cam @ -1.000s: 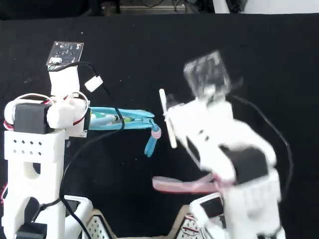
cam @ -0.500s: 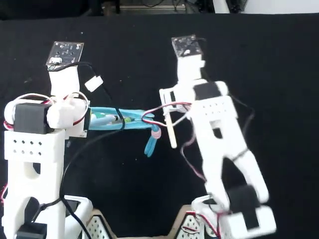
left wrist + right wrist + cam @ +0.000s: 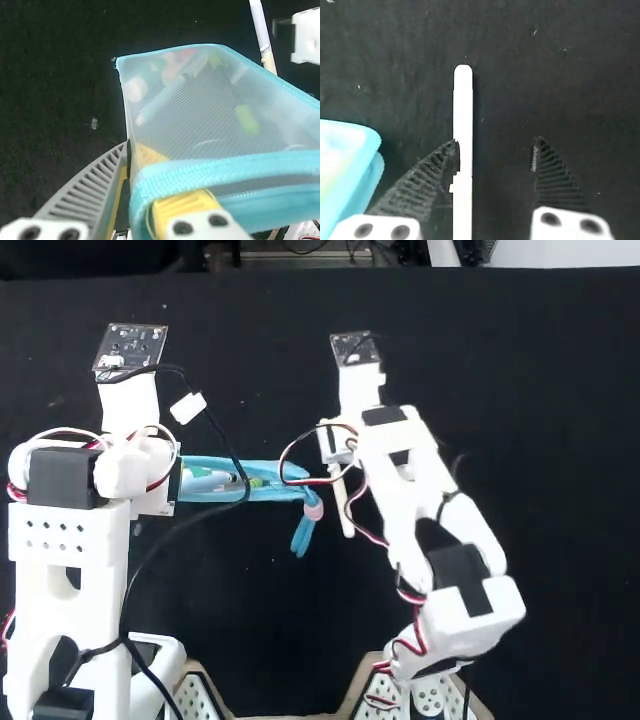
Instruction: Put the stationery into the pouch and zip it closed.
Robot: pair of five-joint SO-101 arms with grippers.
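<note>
A teal mesh pouch (image 3: 250, 481) hangs off the table with my left gripper (image 3: 188, 480) shut on its near end. Through the mesh (image 3: 200, 105) I see several coloured stationery pieces. Its teal strap with a pink band (image 3: 304, 523) dangles from the far end. A white pen (image 3: 343, 508) lies on the black table just past the pouch. My right gripper (image 3: 495, 145) is open above that pen (image 3: 463, 115), which runs close along the inner side of one finger (image 3: 432, 172). The pouch's corner (image 3: 342, 160) is beside that finger.
The black table (image 3: 540, 390) spreads wide to the right and at the back. The right arm's white body (image 3: 420, 500) stretches from the front edge to the pen. A black cable (image 3: 175, 530) from the left arm loops across the pouch.
The right arm has come down from higher up, and now stands over the white pen. The left arm and the pouch have not moved.
</note>
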